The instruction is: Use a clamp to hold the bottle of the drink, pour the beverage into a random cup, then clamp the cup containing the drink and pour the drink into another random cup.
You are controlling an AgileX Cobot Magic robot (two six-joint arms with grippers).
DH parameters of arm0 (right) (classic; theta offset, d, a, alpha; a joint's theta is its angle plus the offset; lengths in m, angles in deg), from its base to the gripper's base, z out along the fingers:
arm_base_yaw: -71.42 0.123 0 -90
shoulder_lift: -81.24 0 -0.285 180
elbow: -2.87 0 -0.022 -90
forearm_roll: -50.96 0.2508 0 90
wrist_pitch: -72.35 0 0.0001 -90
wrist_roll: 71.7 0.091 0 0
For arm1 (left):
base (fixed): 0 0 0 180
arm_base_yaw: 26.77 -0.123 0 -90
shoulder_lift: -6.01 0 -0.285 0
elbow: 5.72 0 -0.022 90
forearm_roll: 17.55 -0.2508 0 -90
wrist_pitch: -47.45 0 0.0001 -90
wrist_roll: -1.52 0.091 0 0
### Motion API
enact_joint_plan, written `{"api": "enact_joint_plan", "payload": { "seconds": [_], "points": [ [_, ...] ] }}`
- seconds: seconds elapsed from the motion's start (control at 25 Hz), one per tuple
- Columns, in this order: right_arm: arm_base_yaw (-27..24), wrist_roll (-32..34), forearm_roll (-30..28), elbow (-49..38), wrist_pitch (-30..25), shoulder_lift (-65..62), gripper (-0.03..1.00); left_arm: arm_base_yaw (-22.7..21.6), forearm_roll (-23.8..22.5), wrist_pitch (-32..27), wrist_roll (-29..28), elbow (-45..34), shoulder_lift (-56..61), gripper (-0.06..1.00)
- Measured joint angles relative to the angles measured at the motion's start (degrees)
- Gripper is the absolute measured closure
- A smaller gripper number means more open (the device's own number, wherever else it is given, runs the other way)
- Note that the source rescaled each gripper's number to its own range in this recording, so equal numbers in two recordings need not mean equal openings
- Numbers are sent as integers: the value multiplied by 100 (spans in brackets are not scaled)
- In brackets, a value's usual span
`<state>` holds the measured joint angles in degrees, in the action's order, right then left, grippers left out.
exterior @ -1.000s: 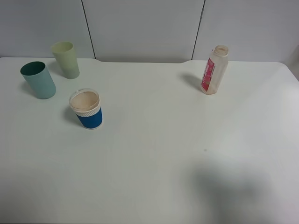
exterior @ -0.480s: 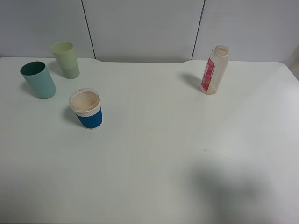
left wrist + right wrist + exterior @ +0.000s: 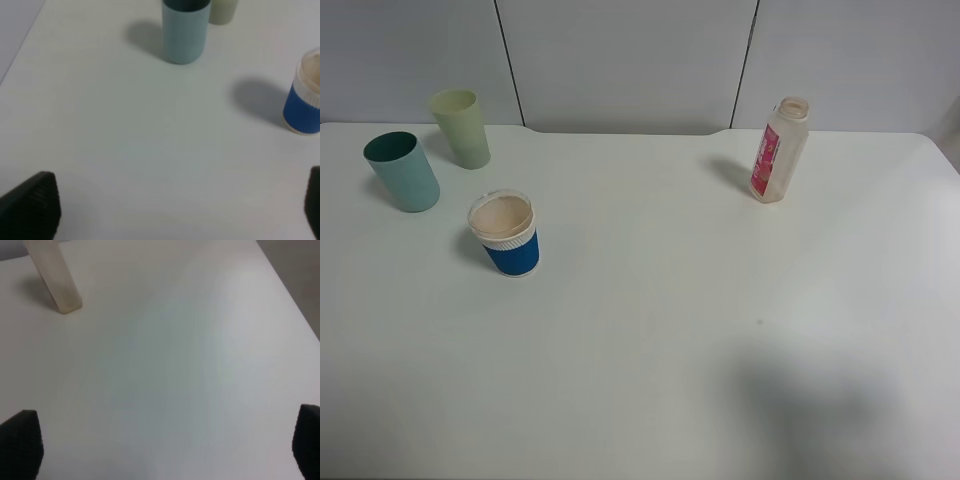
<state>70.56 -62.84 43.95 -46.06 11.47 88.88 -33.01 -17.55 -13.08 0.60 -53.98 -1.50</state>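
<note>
We see a wide white table (image 3: 650,330) carrying four containers, all upright and all well apart from the grippers.

The tallest is the bottle of the drink (image 3: 779,150), standing toward the far right of the table. Its cap is off, the beige neck is open, and a pink-red label runs down one side. The body is translucent and whitish; we cannot tell how much liquid is inside. In the right wrist view it (image 3: 53,276) appears as a pale slanted column with only its lower part in frame.

Next comes the teal cup (image 3: 402,171) at the far left, with smooth sides and a dark interior; whether anything is in it we cannot tell. Just behind it, closer to the back edge, stands the pale yellow-green tumbler (image 3: 461,128), whose inside is not visible either. The two are near each other but apart. The left wrist view shows the teal cup (image 3: 185,30) with the pale tumbler (image 3: 223,11) partly behind it.

The smallest is the blue paper cup (image 3: 506,235) with a white rim, nearer the front than the other two cups; its inside looks pale beige, and whether that is liquid or a bare lining we cannot say.

The left gripper (image 3: 175,210) shows black fingertips (image 3: 32,207) at the two lower corners of its view, spread wide with nothing between them. The right gripper (image 3: 165,447) likewise has its fingertips (image 3: 20,442) far apart over bare table.
</note>
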Motion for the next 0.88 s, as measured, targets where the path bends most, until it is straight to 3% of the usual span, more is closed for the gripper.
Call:
{"api": "enact_joint_plan", "payload": {
  "seconds": [0.48,0.76,0.88],
  "points": [
    [0,0,0,0,0,0,-3,13,69,0,92,0,0,-6],
    [0,0,0,0,0,0,-3,579,183,0,198,0,0,-6],
    [0,0,0,0,0,0,-3,599,183,0,198,0,0,-6]
  ]
}}
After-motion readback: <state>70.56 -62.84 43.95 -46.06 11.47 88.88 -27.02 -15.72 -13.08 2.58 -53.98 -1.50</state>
